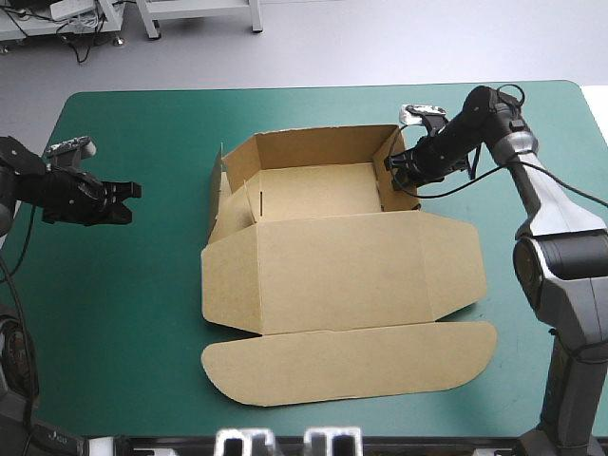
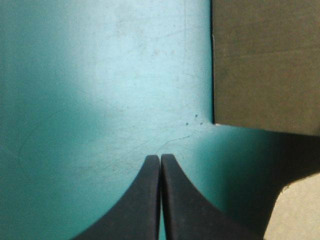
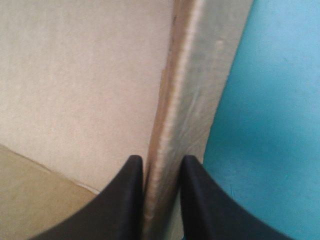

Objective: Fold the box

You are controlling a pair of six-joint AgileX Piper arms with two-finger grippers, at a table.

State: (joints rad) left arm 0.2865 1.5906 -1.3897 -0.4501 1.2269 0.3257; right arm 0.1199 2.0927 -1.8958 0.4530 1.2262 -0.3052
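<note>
Box (image 1: 332,256) sits mid worktop (image 1: 123,313), part-formed: tray at the far end with back and side walls up, lid (image 1: 342,275) lying flat toward the near edge. Right tool (image 3: 159,162) is closing on the right wall (image 3: 187,90), fingers still partly open with the board edge between them, one finger inside the tray, one outside. Left tool (image 2: 160,157) is fully closed on nothing, hovering over bare cover, well apart from the box's left side; a box corner shows ahead of it.

Step in hand, likely: setting or tucking the right wall. To do it well:
- pinch square on the wall edge, not skewed, so the board doesn't twist or crease off its score line
- move the wall along its fold, small arc, no pulling outward, or the light tray may slide
- bring the left tool in to brace the left wall (image 1: 226,195), which looks to lean and could fall open
- leave the lid flat.
</note>
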